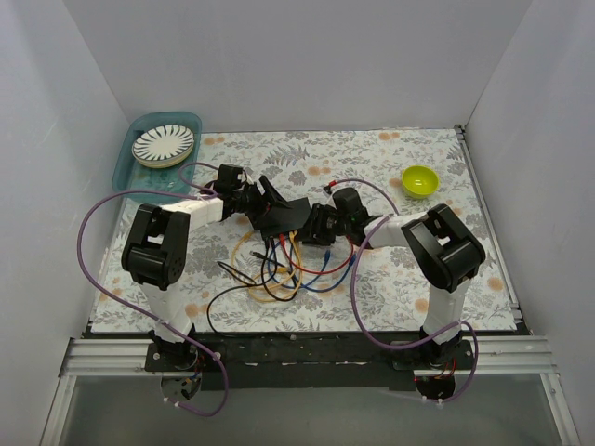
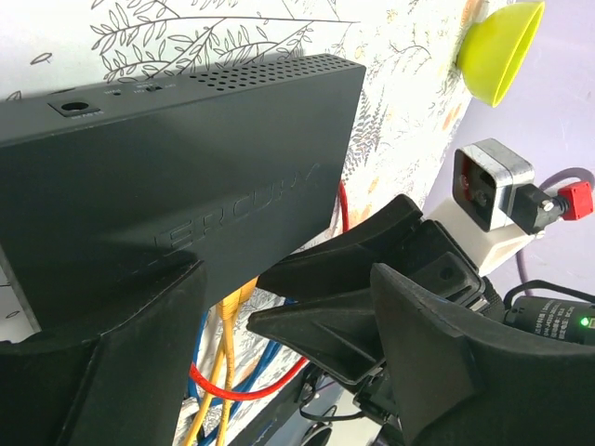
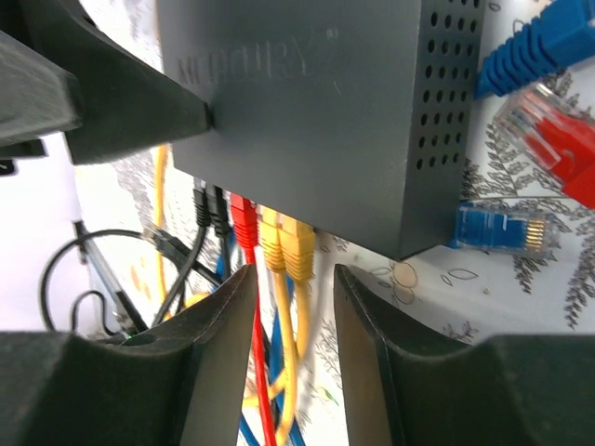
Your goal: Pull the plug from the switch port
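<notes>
The black switch (image 1: 288, 216) lies mid-table, with cables plugged into its near edge. In the right wrist view, black, red (image 3: 244, 223) and two yellow plugs (image 3: 288, 246) sit in the ports of the switch (image 3: 316, 111). My right gripper (image 3: 293, 279) is open, its fingers on either side of the yellow plugs just below the ports, not touching them. My left gripper (image 2: 288, 279) is open. Its left finger (image 2: 102, 362) rests on the switch's top face (image 2: 186, 167), and its other finger stands clear. In the top view both the left gripper (image 1: 268, 200) and the right gripper (image 1: 313, 226) are at the switch.
A tangle of yellow, blue, red and black cables (image 1: 279, 269) spreads in front of the switch. Loose blue (image 3: 497, 232) and red (image 3: 548, 139) plugs lie beside it. A green bowl (image 1: 419, 179) sits at the back right. A teal tray (image 1: 125, 158) with a striped plate is at the back left.
</notes>
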Robot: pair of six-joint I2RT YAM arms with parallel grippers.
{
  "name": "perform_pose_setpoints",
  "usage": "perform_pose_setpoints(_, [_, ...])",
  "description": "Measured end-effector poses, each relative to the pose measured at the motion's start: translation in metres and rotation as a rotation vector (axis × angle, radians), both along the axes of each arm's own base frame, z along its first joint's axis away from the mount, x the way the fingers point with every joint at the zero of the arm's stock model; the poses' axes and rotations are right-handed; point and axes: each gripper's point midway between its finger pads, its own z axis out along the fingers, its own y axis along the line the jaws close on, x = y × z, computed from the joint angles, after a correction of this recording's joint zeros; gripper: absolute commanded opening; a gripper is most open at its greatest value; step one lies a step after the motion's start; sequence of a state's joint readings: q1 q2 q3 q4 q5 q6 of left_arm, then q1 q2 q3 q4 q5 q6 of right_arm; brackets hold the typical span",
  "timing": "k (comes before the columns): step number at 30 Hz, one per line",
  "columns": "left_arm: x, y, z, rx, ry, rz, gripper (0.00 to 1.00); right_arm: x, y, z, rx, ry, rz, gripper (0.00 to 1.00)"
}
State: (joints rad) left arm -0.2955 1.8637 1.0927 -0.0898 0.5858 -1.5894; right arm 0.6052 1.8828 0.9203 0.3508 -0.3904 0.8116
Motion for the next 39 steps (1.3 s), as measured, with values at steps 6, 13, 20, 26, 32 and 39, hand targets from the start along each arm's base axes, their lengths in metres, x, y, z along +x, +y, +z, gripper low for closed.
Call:
perform_pose_setpoints(6, [-0.003,0.000,0.002,0.000,0.008,-0.001,0.73,0.002,0.003,-0.002,0.088,0.011,-0.069,0.43])
perform_pose_setpoints(13, [-0.009,0.003,0.003,0.015,0.034,-0.002,0.74,0.007,0.006,-0.002,0.192,0.021,-0.150,0.35])
perform_pose_setpoints(20, [-0.011,0.004,0.003,0.021,0.047,-0.004,0.74,0.014,0.006,0.001,0.294,0.022,-0.228,0.33])
perform_pose_setpoints(26, [-0.011,0.004,0.004,0.021,0.041,-0.007,0.74,0.019,0.007,0.001,0.326,0.031,-0.258,0.16])
perform_pose_setpoints(32, [-0.014,0.004,0.004,0.023,0.043,-0.007,0.74,0.019,0.008,-0.003,0.338,0.043,-0.260,0.06])
perform_pose_setpoints(39, [-0.014,0.005,0.008,0.021,0.035,-0.007,0.74,0.010,0.006,-0.002,0.316,0.032,-0.225,0.04])
